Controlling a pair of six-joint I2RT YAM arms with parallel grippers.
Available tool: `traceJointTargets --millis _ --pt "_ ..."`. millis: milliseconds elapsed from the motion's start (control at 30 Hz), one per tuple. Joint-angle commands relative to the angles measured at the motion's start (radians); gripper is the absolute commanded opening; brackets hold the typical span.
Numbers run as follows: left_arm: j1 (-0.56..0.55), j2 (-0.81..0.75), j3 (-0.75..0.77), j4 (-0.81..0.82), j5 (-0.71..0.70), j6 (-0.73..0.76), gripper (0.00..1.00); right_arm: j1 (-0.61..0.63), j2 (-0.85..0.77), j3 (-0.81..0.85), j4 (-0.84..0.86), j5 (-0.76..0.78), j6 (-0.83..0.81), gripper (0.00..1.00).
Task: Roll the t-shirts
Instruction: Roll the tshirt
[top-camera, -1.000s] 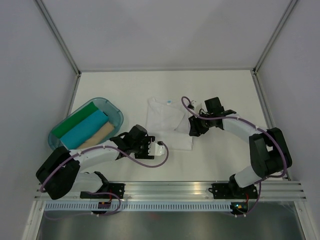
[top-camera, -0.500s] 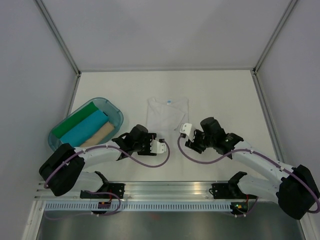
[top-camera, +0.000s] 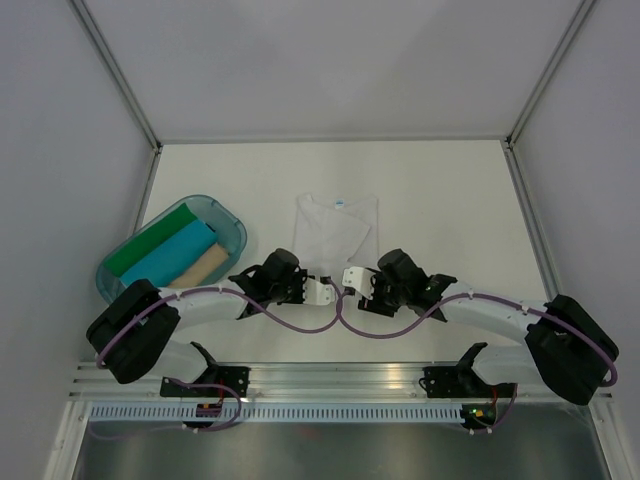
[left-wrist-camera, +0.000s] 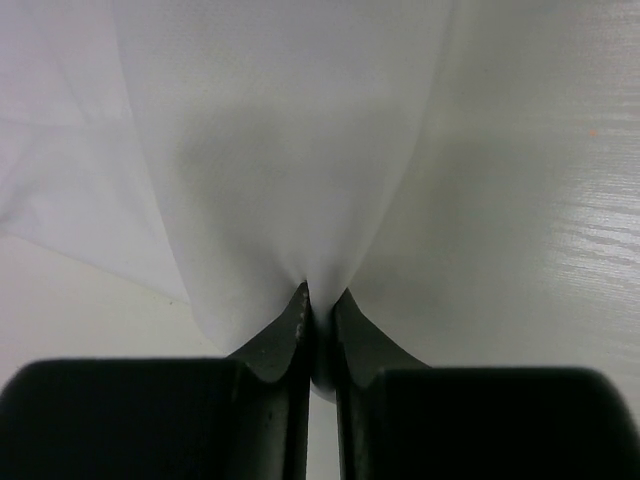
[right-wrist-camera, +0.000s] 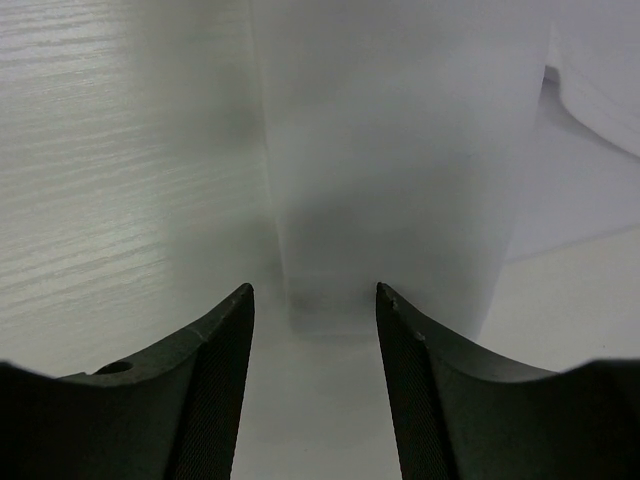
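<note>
The white t-shirt (top-camera: 335, 232) lies flat mid-table, folded into a narrow strip with its blue neck label at the far end. My left gripper (top-camera: 320, 291) is at its near left corner. In the left wrist view the left gripper (left-wrist-camera: 320, 305) is shut on a pinch of the white cloth (left-wrist-camera: 280, 150). My right gripper (top-camera: 351, 278) is at the near right corner. In the right wrist view the right gripper (right-wrist-camera: 313, 292) stands open, with the shirt's edge (right-wrist-camera: 390, 150) just ahead of its fingertips and nothing between them. Green (top-camera: 150, 245), turquoise (top-camera: 176, 258) and tan (top-camera: 198, 270) rolls lie in a tub.
The translucent teal tub (top-camera: 238, 232) sits at the left of the table, beside my left arm. Grey walls and metal posts enclose the white table on three sides. Both arms reach inward, and their grippers nearly meet at the shirt's near edge.
The shirt's right side still lies folded in, and the strip is about as wide as before. My right arm swung from the shirt's right side to its near edge. My left gripper shut on the hem.
</note>
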Motion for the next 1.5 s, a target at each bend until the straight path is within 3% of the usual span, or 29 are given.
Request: traceJointTargets --millis 0,100,167,367,467,633,867,1100,1200,1333,1467 --pt "0.005 0.013 0.014 -0.091 0.034 -0.024 0.12 0.006 0.017 -0.003 0.05 0.013 -0.015 0.58" --pt "0.005 0.005 0.029 -0.126 0.041 -0.038 0.2 0.004 0.014 0.009 0.027 0.027 -0.009 0.58" --pt "0.005 -0.007 0.054 -0.165 0.049 -0.061 0.39 0.004 -0.033 0.034 0.005 -0.005 -0.001 0.57" --pt "0.023 -0.195 0.112 -0.361 0.245 -0.104 0.58 -0.006 -0.132 0.098 -0.058 -0.078 0.071 0.6" --pt "0.084 -0.197 0.192 -0.418 0.346 -0.213 0.62 -0.074 -0.104 0.129 -0.076 -0.125 0.132 0.61" --pt "0.271 0.006 0.365 -0.488 0.423 -0.351 0.63 -0.259 0.052 0.207 -0.107 -0.335 0.206 0.61" --pt "0.342 0.181 0.473 -0.504 0.504 -0.272 0.67 -0.361 0.212 0.268 -0.099 -0.443 0.246 0.61" --pt "0.354 0.295 0.52 -0.611 0.543 -0.135 0.66 -0.385 0.258 0.264 -0.078 -0.457 0.25 0.62" --pt "0.354 0.311 0.52 -0.614 0.537 -0.117 0.61 -0.385 0.267 0.264 -0.088 -0.483 0.241 0.56" --pt "0.354 0.298 0.523 -0.646 0.572 -0.101 0.34 -0.387 0.276 0.259 -0.099 -0.535 0.237 0.37" --pt "0.353 0.28 0.537 -0.726 0.624 -0.084 0.15 -0.385 0.284 0.264 -0.113 -0.57 0.227 0.17"
